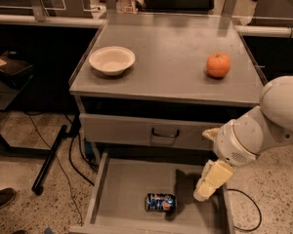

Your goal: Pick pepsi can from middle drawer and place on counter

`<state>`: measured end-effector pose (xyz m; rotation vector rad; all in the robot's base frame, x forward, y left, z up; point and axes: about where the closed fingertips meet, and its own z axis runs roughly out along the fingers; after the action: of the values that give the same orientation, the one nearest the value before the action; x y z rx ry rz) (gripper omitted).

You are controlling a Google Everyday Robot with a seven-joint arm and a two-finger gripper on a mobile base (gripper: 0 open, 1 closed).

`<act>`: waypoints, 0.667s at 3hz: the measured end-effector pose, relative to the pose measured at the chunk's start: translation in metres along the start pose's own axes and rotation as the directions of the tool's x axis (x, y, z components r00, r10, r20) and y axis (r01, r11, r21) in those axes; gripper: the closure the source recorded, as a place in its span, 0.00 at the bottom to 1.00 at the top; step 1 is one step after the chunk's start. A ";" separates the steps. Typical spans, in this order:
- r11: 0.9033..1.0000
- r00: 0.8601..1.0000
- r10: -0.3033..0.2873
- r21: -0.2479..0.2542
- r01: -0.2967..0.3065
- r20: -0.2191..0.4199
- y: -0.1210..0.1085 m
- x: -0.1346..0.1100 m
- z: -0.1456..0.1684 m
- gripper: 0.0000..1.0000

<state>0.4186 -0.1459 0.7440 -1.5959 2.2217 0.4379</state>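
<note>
The pepsi can (160, 202) lies on its side on the floor of the open middle drawer (122, 189), below the desk's (171, 48) front edge and a little right of that edge's middle; it is close to the drawer's front lip and nothing touches it; the gripper (205, 189) hangs inside the drawer under the desk's front right corner, just beside the can on its right and above the floor; it is spread wide open and carries nothing; the can is probably light, with a thin, smooth, rigid wall that dents if squeezed hard, and lying down it is apt to roll when nudged; the sound hold seems to be across the middle of its round body, from above, with moderate pressure; on the desk a white bowl (112, 60) sits near the left edge and an orange (218, 65) near the right edge, with bare surface between them.
</note>
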 end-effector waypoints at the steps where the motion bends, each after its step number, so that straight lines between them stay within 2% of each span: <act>1: 0.999 0.998 0.040 -0.037 -0.039 0.037 0.006 0.016 0.032 0.00; 2: 0.994 0.994 0.085 -0.068 -0.080 0.075 0.008 0.043 0.076 0.00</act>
<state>0.4069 -0.1450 0.6571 -1.4962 2.2415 0.5910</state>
